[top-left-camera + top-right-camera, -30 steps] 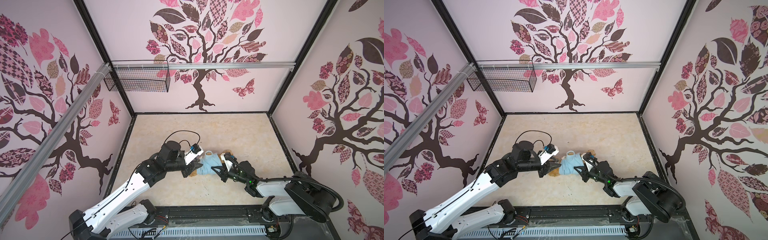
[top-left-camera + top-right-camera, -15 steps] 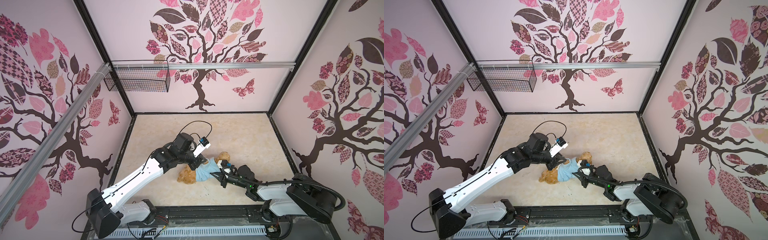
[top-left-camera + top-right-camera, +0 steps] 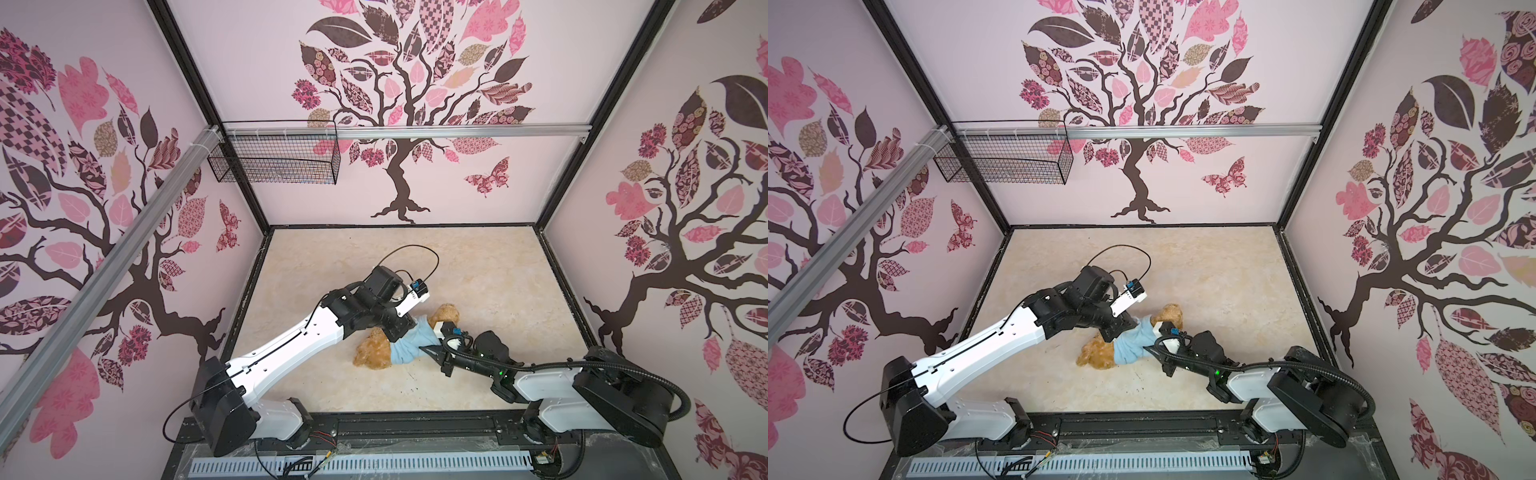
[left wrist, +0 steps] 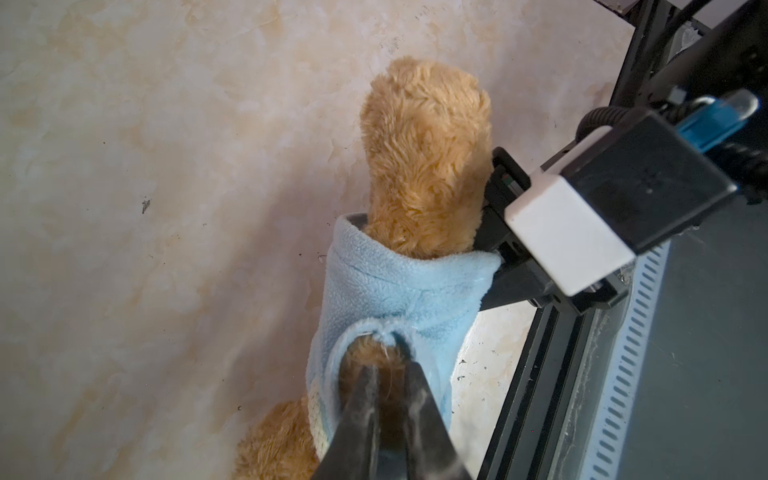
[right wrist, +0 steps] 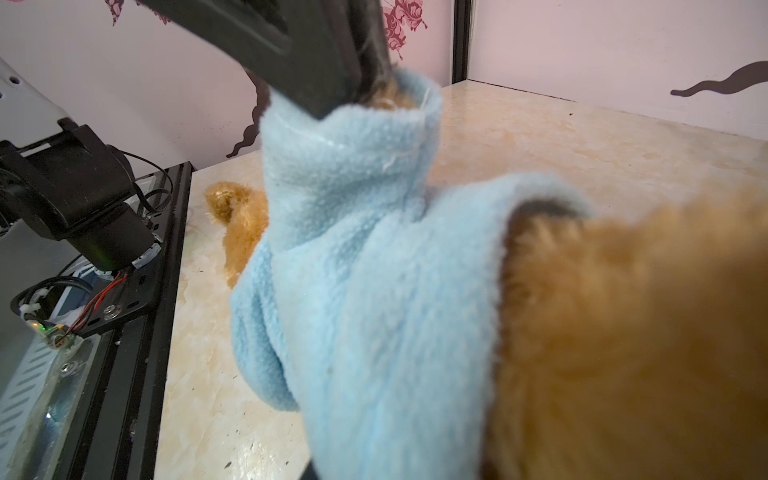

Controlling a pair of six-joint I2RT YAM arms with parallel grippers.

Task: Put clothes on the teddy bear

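Between the fingers of the left gripper (image 4: 390, 370): packed with fur of the teddy bear (image 4: 424, 145) inside a sleeve of the light blue shirt (image 4: 395, 291). Just beyond the fingertips: blocked by shirt, bear and right gripper (image 4: 490, 270). Beside the fingers, away from that gripper: bare table (image 4: 166, 208), open to pass.

Enclosed robot cell (tree-decal walls (image 3: 415, 104))

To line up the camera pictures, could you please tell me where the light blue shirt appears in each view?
A top view: the light blue shirt lies just below centre.
A top view: likewise just below centre.
Left wrist: lower middle of the picture.
Right wrist: fills the centre, close to the lens.
Shared landmark: the teddy bear's head, poking out of the shirt.
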